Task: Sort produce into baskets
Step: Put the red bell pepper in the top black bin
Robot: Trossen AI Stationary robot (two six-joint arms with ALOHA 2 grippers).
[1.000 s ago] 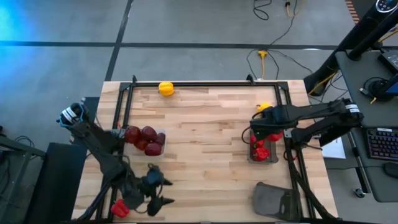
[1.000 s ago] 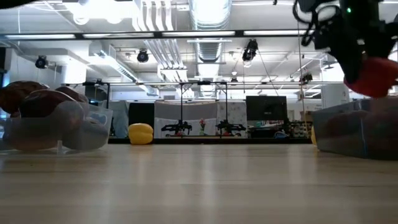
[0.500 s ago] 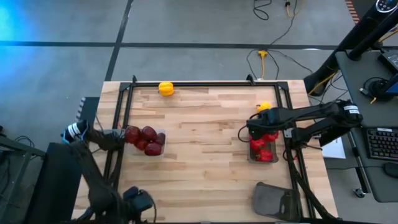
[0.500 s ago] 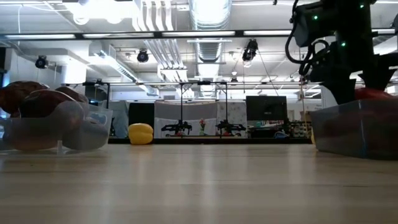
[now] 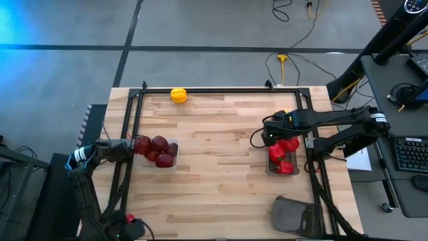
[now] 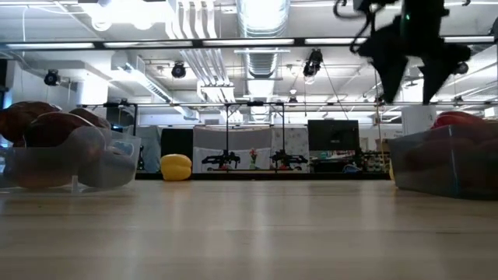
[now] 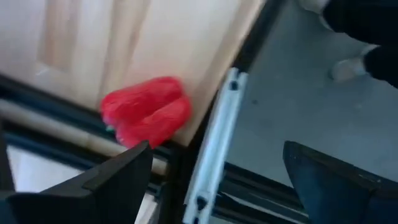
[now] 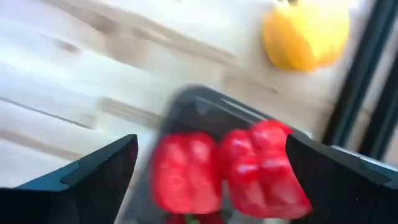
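Observation:
My right gripper [image 6: 408, 74] is open and empty. It points down above the clear right basket [image 5: 292, 171], which holds several bright red peppers [image 8: 227, 171]. A yellow pepper [image 5: 284, 115] lies just beyond that basket. My left gripper [image 7: 217, 180] is open and empty at the table's near-left corner, above a lone red pepper [image 7: 146, 112] that lies by the table's edge rail. The clear left basket [image 5: 172, 146] holds several dark maroon round fruits. A second yellow pepper [image 5: 178, 95] lies at the far edge. The dark grey basket [image 5: 294, 213] stands near right.
A black rail frame [image 5: 221, 90] runs around the tabletop. The middle of the wooden table [image 5: 221, 154] is bare. A desk with a keyboard [image 5: 408, 154] stands off the table's right side, and cables [image 5: 294, 63] lie on the floor beyond the far edge.
My right gripper has gone down into the right basket with a red pepper, let it go and risen open; the pepper now lies on top in the basket. My left arm has drawn back toward the table's near-left corner.

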